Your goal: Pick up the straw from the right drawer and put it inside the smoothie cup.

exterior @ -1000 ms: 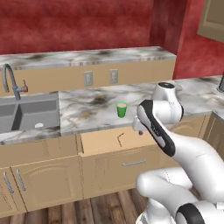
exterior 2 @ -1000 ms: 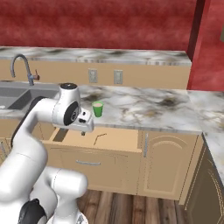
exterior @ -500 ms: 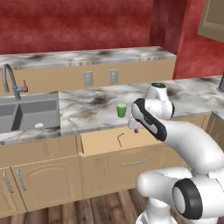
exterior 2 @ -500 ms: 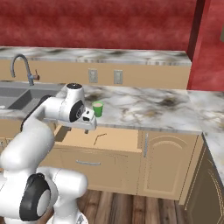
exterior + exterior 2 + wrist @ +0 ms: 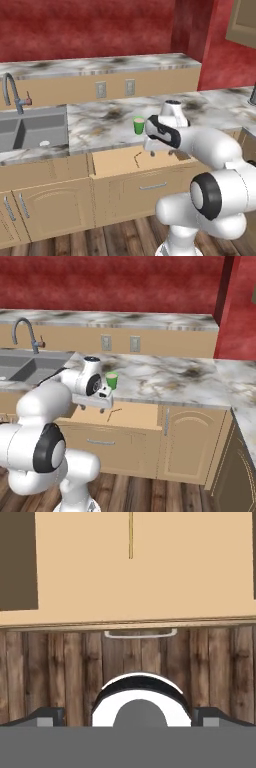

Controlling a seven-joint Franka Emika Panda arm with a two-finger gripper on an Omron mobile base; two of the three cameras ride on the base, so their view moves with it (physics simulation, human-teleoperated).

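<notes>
The two-finger gripper [image 5: 148,148] is hanging spread wide, grasping nothing, over the pulled-out light-tan wooden drawer [image 5: 120,161], where the thin dark bent straw [image 5: 137,158] is lying near the middle; the small green tumbler [image 5: 138,126] is standing at the marble counter's [image 5: 100,125] front edge.

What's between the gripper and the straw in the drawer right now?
Nothing visible. The right drawer is pulled open, the straw lies bare on its floor, and the open gripper hangs above, just beside it.
</notes>
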